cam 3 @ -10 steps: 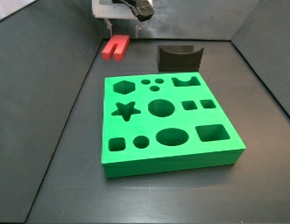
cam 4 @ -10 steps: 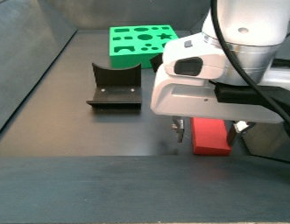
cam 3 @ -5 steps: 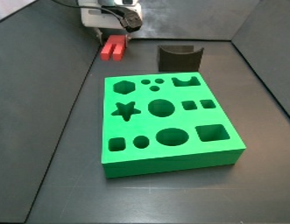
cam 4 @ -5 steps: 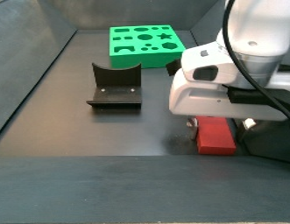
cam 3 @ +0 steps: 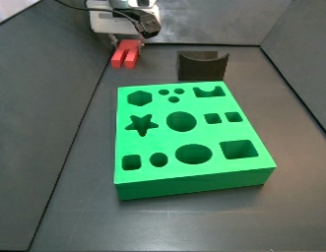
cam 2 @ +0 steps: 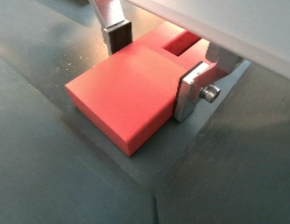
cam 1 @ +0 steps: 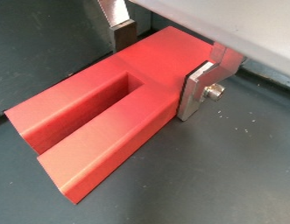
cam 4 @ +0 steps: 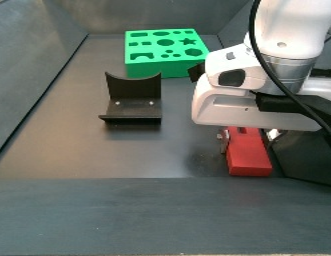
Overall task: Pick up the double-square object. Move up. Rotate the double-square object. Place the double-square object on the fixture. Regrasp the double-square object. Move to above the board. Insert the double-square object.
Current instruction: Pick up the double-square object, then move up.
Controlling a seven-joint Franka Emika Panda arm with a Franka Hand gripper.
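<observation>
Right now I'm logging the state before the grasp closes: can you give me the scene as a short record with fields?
gripper: down at the floor, fingers on either side of the double-square object
fingers: one looks to touch the piece's side; the far one is partly hidden
double-square object: red, flat on the floor
fixture: empty
board: green, cutouts unfilled
grasp: closing

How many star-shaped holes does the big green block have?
1. The star hole sits on the board, left of a round hole. The gripper is far off, down at the double-square object.
</observation>
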